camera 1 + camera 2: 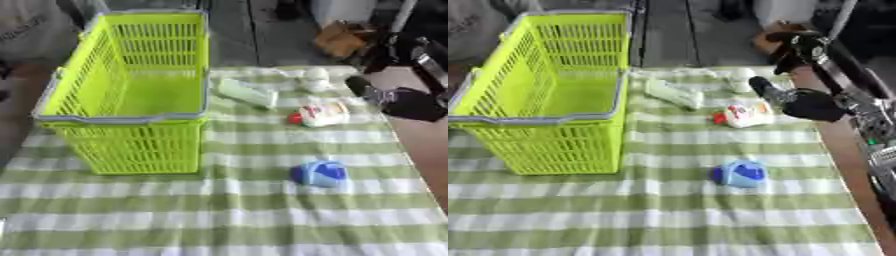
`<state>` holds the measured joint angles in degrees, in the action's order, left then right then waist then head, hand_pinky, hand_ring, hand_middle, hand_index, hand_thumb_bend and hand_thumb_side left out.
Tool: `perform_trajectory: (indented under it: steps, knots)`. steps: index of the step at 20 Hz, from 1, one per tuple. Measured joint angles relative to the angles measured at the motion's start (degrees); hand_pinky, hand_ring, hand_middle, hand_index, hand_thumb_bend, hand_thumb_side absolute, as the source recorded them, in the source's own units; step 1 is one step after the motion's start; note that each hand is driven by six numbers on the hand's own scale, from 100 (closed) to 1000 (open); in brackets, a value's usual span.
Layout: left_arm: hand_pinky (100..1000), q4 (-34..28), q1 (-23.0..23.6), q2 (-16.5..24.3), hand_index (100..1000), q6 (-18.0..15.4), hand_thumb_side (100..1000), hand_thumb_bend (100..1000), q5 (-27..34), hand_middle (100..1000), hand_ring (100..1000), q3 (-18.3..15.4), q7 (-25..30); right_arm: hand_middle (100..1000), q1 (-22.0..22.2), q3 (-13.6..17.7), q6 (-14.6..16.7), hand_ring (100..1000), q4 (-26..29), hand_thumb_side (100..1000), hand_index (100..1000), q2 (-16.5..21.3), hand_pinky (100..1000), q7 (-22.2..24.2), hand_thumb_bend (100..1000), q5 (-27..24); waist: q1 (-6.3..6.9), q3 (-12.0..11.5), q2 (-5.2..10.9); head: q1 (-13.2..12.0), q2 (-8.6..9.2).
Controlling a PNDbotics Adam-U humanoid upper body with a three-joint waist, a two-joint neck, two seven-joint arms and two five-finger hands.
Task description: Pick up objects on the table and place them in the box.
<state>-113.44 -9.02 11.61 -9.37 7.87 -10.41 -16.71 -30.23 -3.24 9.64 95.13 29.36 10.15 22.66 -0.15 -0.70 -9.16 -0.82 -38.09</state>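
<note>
Right eye view, right hand (785,97): black, above the table's right edge near the white red-capped bottle (745,114); finger state cannot be told.
Basket: lime-green plastic basket (131,120) stands left on the green-and-white checked cloth (219,215).
Blue oblong object (319,173): lies alone, mid-cloth.

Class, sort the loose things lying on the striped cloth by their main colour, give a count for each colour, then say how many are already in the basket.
Pale green or white: 2, the flat packet by the basket and the small white thing behind it.
White with a red end: 1, the bottle.
Blue: 1, the blue object.
Total on the cloth: 4.
In the basket: 0.
</note>
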Motion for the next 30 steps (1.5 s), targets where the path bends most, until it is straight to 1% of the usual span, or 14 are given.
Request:
perform_trajectory:
  steps: [24,25,26,27,30]
  knots:
    - [690,0.00,-0.02,0.02,783,0.28,888,306,-0.09,782,759,0.04,0.19,618,0.02,-0.03,0.06,580,-0.03,556,904,0.00,622,0.52,477,0.00,0.16,0.23,0.13,0.00,0.00]
    - [690,0.00,-0.02,0.02,783,0.31,888,306,-0.09,782,759,0.04,0.26,618,0.01,-0.08,0.05,580,-0.12,556,904,0.00,622,0.93,477,0.00,0.15,0.23,0.13,0.00,0.00]
    - [689,0.00,-0.02,0.02,783,0.34,888,307,-0.09,781,757,0.04,0.31,636,0.01,-0.17,0.03,558,-0.17,542,884,0.00,631,1.39,476,0.01,0.15,0.23,0.13,0.00,0.00]
    - [689,0.00,-0.02,0.02,782,0.37,889,307,-0.09,781,757,0.05,0.37,646,-0.03,-0.44,0.06,571,-0.31,535,876,0.05,644,2.45,478,0.32,0.09,0.19,0.13,0.01,0.00]
    - [690,0.00,-0.02,0.03,783,0.41,891,306,-0.10,781,757,0.06,0.54,675,-1.14,-1.90,0.68,626,-2.33,519,860,0.37,687,9.43,486,4.06,-0.09,-0.07,0.13,0.03,-0.01]
